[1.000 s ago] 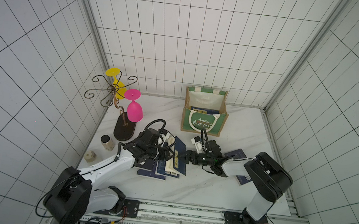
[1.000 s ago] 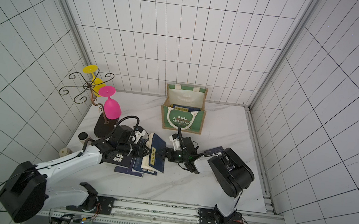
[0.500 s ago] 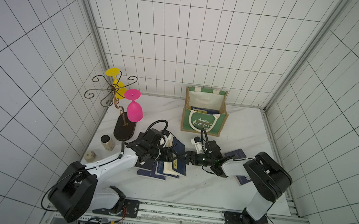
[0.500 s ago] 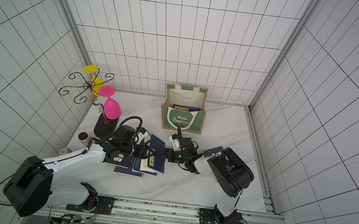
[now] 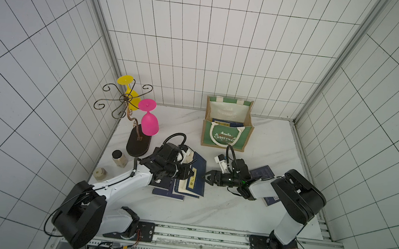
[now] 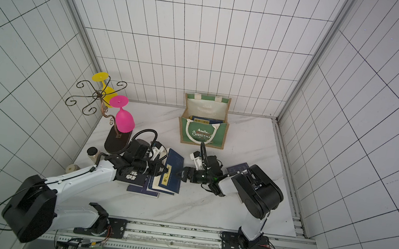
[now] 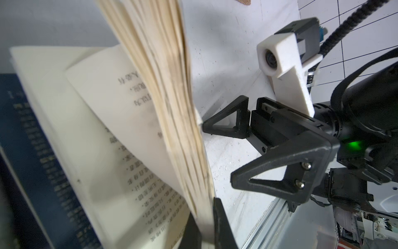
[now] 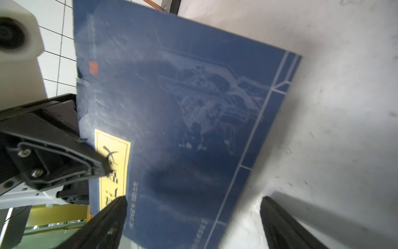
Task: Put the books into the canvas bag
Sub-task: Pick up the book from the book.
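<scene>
Now the left hand [image 7: 205,213] pinches the navy book [image 5: 200,168], right hand [image 7: 218,154] gaping empty beside it.

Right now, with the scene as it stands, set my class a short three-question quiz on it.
1. True or false: the right arm's jaws stand open.
2. What do the left arm's jaws grip? A a red mug; B the navy book with a yellow label; C a spoon.
3. Fill in: the canvas bag stands upright and holds some ____.
Key: 1 true; 2 B; 3 books.
</scene>
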### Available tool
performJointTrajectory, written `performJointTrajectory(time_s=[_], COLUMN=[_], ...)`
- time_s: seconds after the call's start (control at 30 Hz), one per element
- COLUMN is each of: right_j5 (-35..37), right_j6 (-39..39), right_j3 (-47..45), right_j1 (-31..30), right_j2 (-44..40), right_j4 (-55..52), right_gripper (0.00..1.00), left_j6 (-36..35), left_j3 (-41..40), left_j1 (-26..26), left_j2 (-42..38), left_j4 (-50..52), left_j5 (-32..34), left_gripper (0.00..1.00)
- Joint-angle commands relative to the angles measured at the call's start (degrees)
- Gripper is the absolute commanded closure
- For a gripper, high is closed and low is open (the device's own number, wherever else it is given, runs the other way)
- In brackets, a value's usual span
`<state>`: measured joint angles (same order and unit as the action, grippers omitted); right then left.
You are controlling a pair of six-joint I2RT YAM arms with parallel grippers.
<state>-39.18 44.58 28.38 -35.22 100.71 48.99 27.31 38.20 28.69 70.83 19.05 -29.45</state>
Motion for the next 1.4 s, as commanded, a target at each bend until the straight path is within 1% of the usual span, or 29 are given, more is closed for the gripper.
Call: performJointTrajectory(time_s=[0.0, 0.1, 0.17, 0.23, 0.3, 0.4, 0.47, 0.53, 0.6, 0.67, 0.7, 0.77, 0.83, 0.93, 0.97, 1.0, 1.03, 1.07, 1.1, 1.13, 1.17, 1.2, 1.23, 1.3, 1.33, 1.37], right_j5=[-4.9, -11.1, -15.6, -20.1, -23.6, -26.9, -28.7, -29.9, -30.9, -31.9, -32.5, -33.2, -33.3, -31.7, -31.1, -30.5, -30.1, -29.6, -29.1, -28.6, -28.1, -26.9, -25.8, -23.4, -22.2, -20.6], right_j6=[3.1, 7.2, 10.5, 13.4, 15.8, 18.8, 19.6, 19.2, 19.6, 19.9, 19.8, 17.9, 13.5, 4.2, 1.3, -1.6, -4.0, -6.7, -9.0, -10.3, -11.7, -13.2, -14.9, -17.2, -18.0, -18.9], right_j3=[-5.2, -7.9, -8.7, -8.8, -8.9, -9.1, -8.9, -8.7, -8.7, -9.3, -9.5, -9.8, -9.8, -8.1, -7.3, -6.4, -5.4, -4.3, -3.1, -2.2, -1.1, 0.3, 1.8, 5.6, 7.5, 10.0], right_j1=[3.7, 6.8, 8.3, 9.1, 9.9, 10.5, 10.6, 11.0, 11.8, 12.6, 13.2, 14.3, 15.3, 15.6, 15.6, 15.7, 15.6, 15.6, 15.5, 15.5, 15.5, 15.6, 15.5, 15.5, 15.5, 15.5], right_j2=[-0.7, -0.5, 0.2, 1.4, 2.1, 2.3, 1.9, 1.4, 0.1, -2.0, -3.5, -6.8, -10.5, -17.4, -19.4, -21.6, -23.3, -25.0, -26.5, -27.7, -29.2, -30.8, -32.2, -35.2, -36.2, -37.1], right_j4=[7.3, 18.4, 25.9, 31.8, 36.4, 42.2, 43.3, 42.6, 42.7, 42.7, 41.7, 37.6, 29.8, 13.2, 8.1, 2.7, -1.9, -7.0, -11.4, -14.5, -18.0, -21.9, -25.6, -31.7, -34.5, -37.6], right_gripper=[0.03, 0.03, 0.03, 0.04, 0.04, 0.04, 0.05, 0.06, 0.11, 0.18, 0.23, 0.35, 0.47, 0.73, 0.83, 0.95, 1.00, 1.00, 1.00, 1.00, 1.00, 1.00, 1.00, 1.00, 1.00, 1.00], left_j6=[-3.8, -4.6, -4.2, -4.4, -6.6, -13.0, -17.2, -18.0, -18.4, -18.6, -18.9, -19.3, -19.2, -19.0, -19.1, -19.1, -19.0, -19.0, -18.7, -18.1, -17.4, -16.8, -15.9, -13.8, -13.1, -12.4], left_j3=[2.2, 2.0, 1.3, 1.6, 3.6, 8.1, 10.7, 11.7, 12.5, 12.6, 12.4, 12.5, 12.5, 12.4, 12.3, 12.3, 12.4, 12.4, 12.3, 12.3, 12.3, 12.1, 11.7, 10.6, 10.0, 9.6], left_j1=[-1.0, -1.1, -0.9, -0.4, 0.2, 2.5, 3.8, 5.9, 7.3, 7.5, 7.5, 7.5, 7.4, 7.5, 7.4, 7.4, 7.4, 7.3, 7.2, 7.0, 6.5, 5.7, 4.5, 0.9, -0.4, -2.1], left_j2=[-2.7, -4.4, -5.5, -6.1, -6.2, -5.6, -4.8, -4.3, -3.4, -3.0, -3.0, -2.7, -2.6, -2.2, -2.0, -1.8, -1.8, -1.8, -1.9, -2.2, -2.8, -3.5, -4.4, -7.6, -9.1, -10.9], left_j4=[0.8, 0.2, -1.7, -1.5, 1.6, 10.5, 15.5, 16.4, 16.9, 17.5, 18.0, 18.5, 18.3, 18.1, 18.1, 18.1, 18.1, 17.9, 17.7, 17.6, 17.4, 17.1, 16.7, 16.1, 15.8, 16.0], left_j5=[-2.9, -6.9, -10.9, -13.3, -16.2, -17.3, -17.6, -16.7, -16.6, -15.0, -14.3, -13.5, -13.1, -12.0, -11.8, -11.6, -11.3, -11.2, -10.3, -9.0, -7.4, -6.4, -5.3, -0.9, 1.1, 4.4], left_gripper=[1.00, 1.00, 1.00, 1.00, 1.00, 0.98, 0.98, 0.98, 0.98, 0.97, 0.97, 0.97, 0.96, 0.93, 0.91, 0.86, 0.81, 0.73, 0.58, 0.47, 0.40, 0.34, 0.31, 0.24, 0.23, 0.18])
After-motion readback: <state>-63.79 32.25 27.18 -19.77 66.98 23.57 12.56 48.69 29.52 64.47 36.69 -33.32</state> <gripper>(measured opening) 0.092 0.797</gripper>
